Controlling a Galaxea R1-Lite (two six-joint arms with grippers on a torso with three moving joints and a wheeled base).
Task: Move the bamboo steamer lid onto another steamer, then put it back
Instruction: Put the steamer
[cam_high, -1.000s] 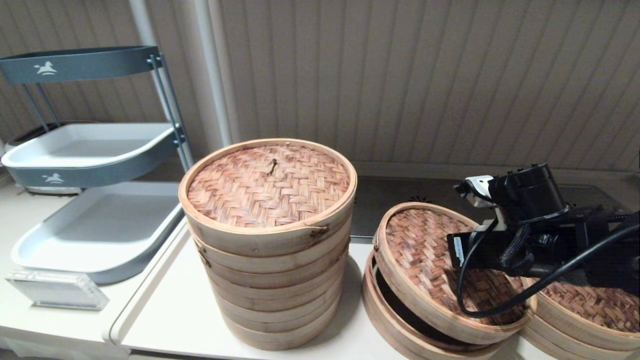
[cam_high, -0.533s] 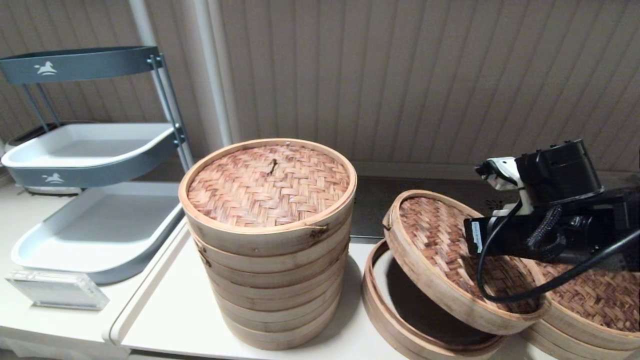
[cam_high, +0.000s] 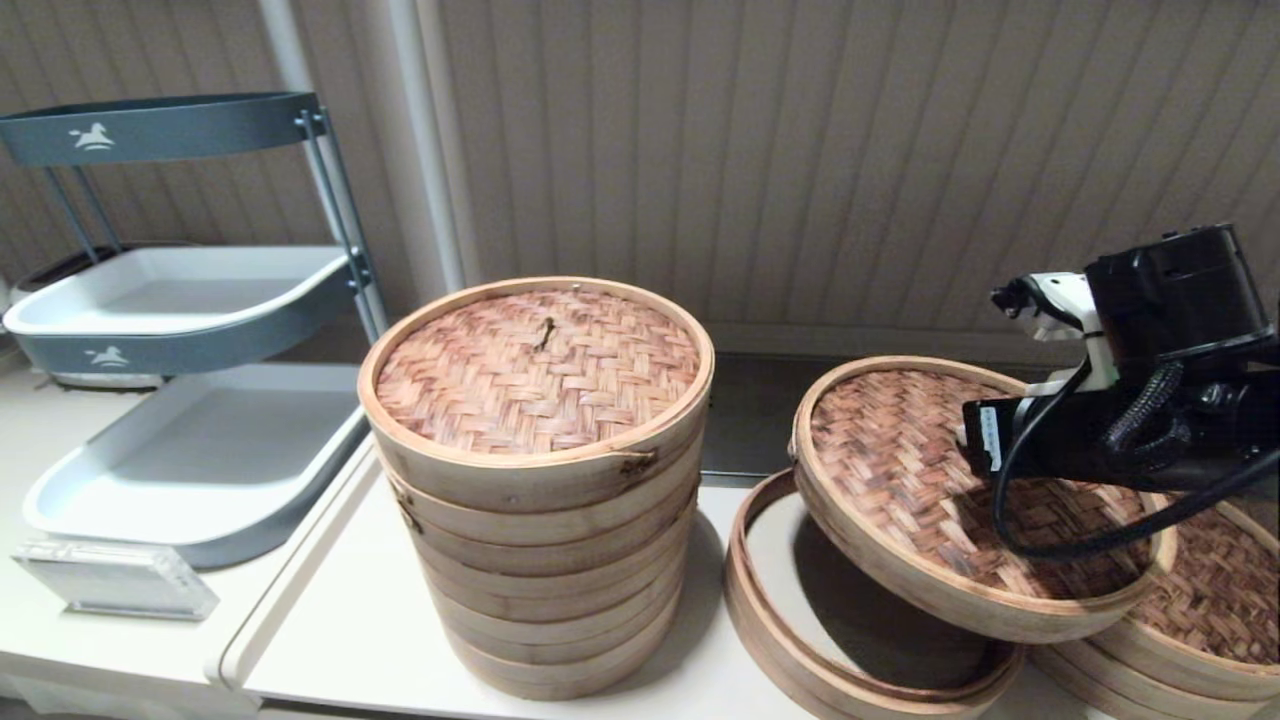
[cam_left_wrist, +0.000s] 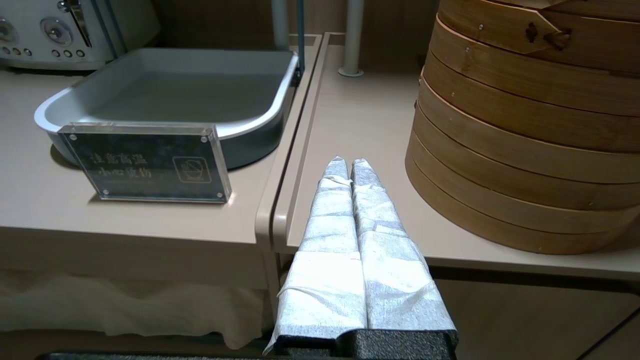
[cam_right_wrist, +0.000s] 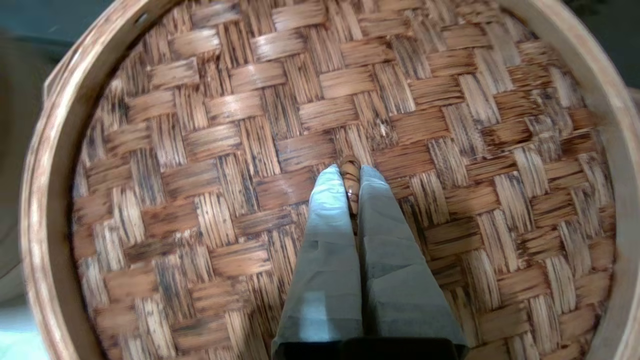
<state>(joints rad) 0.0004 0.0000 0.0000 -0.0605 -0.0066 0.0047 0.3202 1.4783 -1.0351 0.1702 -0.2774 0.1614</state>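
Pale ribbed wall panels back a cream counter (cam_high: 340, 610) in the head view, where the bamboo steamer lid (cam_high: 900, 470) is held tilted in the air over the low steamer ring (cam_high: 790, 640), its far edge above a second lidded steamer (cam_high: 1210, 640); the right gripper's fingers are mostly hidden behind its own body here. A tall tiered steamer (cam_high: 540, 560) stands just beside.

From the left wrist view, the left gripper (cam_left_wrist: 349, 167) is seen parked with fingers pressed together, near that tall stack.

Only the right wrist view shows the right gripper (cam_right_wrist: 350, 175) pinched on the lid's small centre knot (cam_right_wrist: 349, 167). With so slight a hold, the tilted lid could swing or slip free and strike the neighbouring rim.
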